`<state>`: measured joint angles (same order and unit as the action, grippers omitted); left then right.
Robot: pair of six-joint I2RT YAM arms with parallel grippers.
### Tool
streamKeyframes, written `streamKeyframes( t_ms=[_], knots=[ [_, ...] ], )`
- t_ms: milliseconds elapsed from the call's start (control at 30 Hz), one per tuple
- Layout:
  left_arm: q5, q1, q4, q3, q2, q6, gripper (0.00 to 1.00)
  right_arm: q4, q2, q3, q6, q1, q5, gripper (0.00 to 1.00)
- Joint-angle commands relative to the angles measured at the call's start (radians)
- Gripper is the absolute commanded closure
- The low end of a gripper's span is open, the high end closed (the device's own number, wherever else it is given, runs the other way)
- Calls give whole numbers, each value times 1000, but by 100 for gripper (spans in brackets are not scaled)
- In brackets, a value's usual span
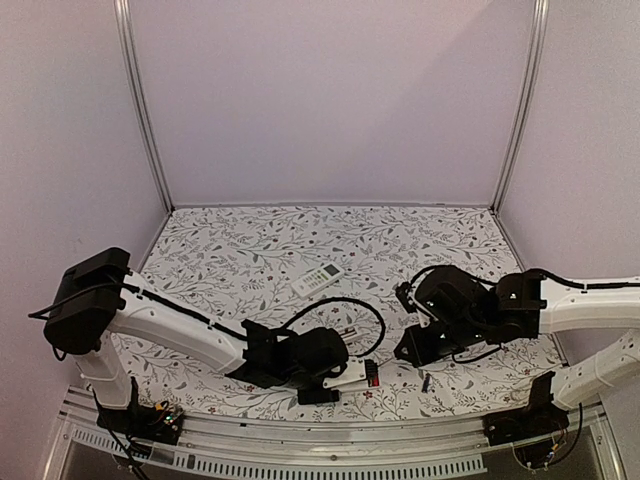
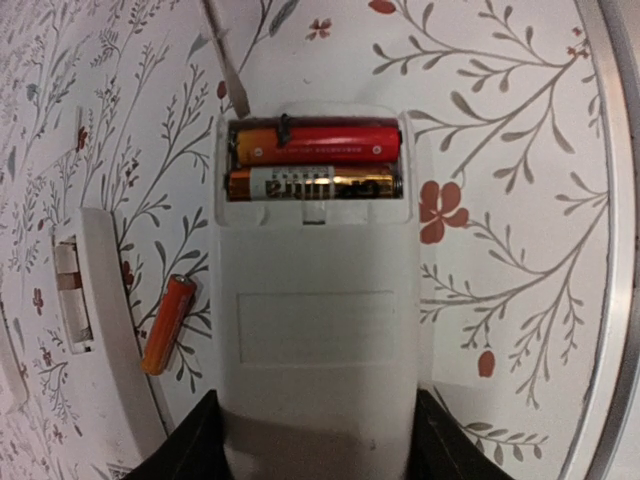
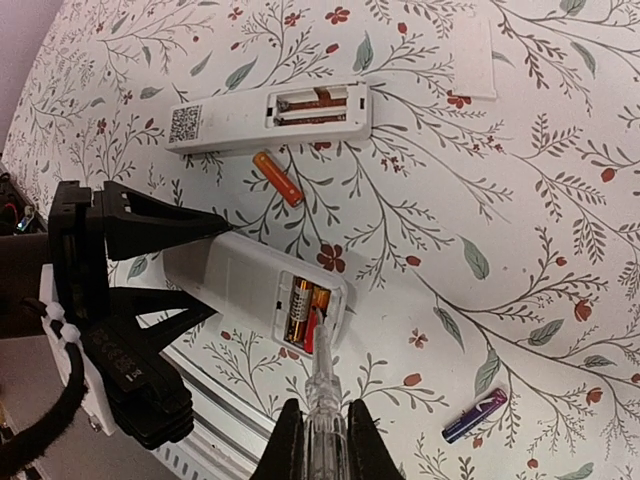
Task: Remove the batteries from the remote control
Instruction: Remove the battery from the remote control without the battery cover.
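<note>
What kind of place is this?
Probably a robot test booth, not a home: a left arm and a right arm mounted at a flowery table, plain walls with metal posts, and a remote control with its batteries showing.

Plain lilac walls (image 1: 330, 100) enclosed the floral-printed tabletop (image 1: 250, 240); aluminium posts (image 1: 144, 100) rose at its far corners, a metal rail (image 1: 330, 437) ran along its near edge; lighting seemed soft, even.

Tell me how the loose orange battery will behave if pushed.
The orange battery is a smooth cylinder lying on its side, so it would probably roll if pushed sideways. It looks rigid, small, likely light; its glossy skin may slip in the jaws.
</note>
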<state>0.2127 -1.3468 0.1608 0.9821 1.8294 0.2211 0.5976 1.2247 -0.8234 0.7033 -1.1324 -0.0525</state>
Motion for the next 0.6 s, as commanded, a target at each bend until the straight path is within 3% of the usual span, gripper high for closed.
streamKeyframes(
  t_ms=[0, 567],
  knots=[
    [5, -6, 32, -24, 31, 18, 67, -19, 26, -34, 2, -8, -20, 100],
    [0, -10, 38, -20, 31, 19, 67, 119, 140, -122, -1, -42, -121, 100]
  ],
)
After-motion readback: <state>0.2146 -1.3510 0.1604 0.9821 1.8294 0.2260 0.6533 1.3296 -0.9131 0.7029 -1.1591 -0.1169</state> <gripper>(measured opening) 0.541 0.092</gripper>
